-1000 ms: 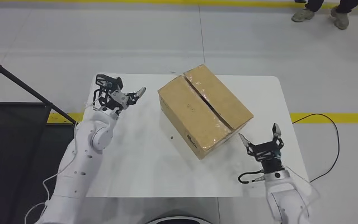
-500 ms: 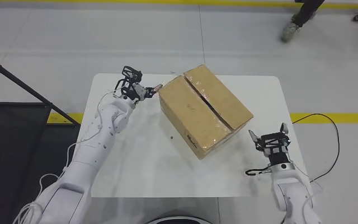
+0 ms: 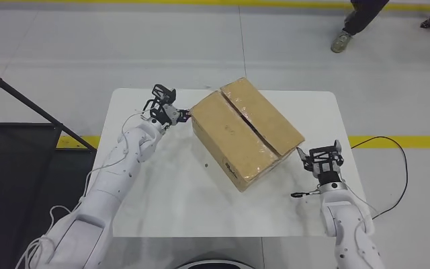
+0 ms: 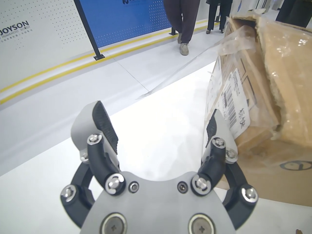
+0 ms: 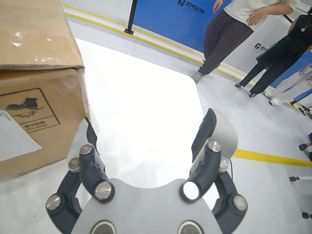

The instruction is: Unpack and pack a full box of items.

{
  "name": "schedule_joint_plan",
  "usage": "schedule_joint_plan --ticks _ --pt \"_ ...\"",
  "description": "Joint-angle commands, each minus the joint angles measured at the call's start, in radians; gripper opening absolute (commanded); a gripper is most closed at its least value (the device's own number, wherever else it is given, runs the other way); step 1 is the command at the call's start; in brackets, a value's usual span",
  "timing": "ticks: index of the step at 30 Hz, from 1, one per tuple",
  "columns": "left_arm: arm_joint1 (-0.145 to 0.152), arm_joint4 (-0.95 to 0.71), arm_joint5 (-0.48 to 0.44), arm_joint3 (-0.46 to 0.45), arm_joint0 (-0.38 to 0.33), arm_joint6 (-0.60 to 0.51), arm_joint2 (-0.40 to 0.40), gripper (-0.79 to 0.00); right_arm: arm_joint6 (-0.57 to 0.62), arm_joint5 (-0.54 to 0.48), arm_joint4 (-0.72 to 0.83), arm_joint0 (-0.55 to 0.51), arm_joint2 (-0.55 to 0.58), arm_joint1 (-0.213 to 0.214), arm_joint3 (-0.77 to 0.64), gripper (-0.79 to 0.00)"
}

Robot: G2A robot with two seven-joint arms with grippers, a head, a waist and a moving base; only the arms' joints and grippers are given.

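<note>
The taped brown cardboard box [image 3: 245, 131] lies shut and unmoved mid-way on the white rectangular table [image 3: 168, 195], while both arms have drawn in to its ends. The left gripper [image 3: 185, 116] and the right gripper [image 3: 318, 152] gape wide, holding nothing, each with one finger just beside the box.

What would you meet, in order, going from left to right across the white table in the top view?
Black-and-silver left gripper, open, at one end of the box → closed brown cardboard box → black-and-silver right gripper, open, by the box's opposite corner.
</note>
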Motion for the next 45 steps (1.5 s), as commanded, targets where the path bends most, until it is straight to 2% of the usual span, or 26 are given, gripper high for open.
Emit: schedule_joint_plan --ticks 1,13,21,26,32,38,45 --pt "0.003 0.002 -0.006 -0.005 0.006 0.006 -0.005 0.0 -0.003 0.004 0.001 0.005 -0.004 -0.001 0.001 0.0" --pt "0.032 0.009 -0.041 -0.086 0.084 0.027 -0.058 0.0 -0.01 0.006 0.008 0.045 -0.037 -0.01 0.013 0.0" --pt "0.038 -0.039 0.086 -0.15 0.123 -0.017 -0.107 0.0 -0.044 0.051 0.031 0.012 -0.002 -0.012 -0.002 0.0" --pt "0.031 -0.02 0.11 -0.189 0.125 -0.054 -0.081 0.0 -0.073 0.04 0.052 -0.037 0.042 -0.009 -0.021 0.0" --pt "0.03 0.021 0.077 -0.201 0.132 -0.055 -0.057 0.0 -0.101 0.019 0.069 -0.079 0.078 -0.007 -0.037 0.0" --pt "0.039 0.045 0.031 -0.209 0.156 -0.033 -0.067 0.0 -0.099 -0.025 0.062 -0.09 0.086 -0.004 -0.034 0.0" --pt "0.055 0.073 -0.006 -0.28 0.214 -0.01 -0.09 0.0 -0.098 -0.029 0.063 -0.077 0.077 -0.006 -0.017 0.0"
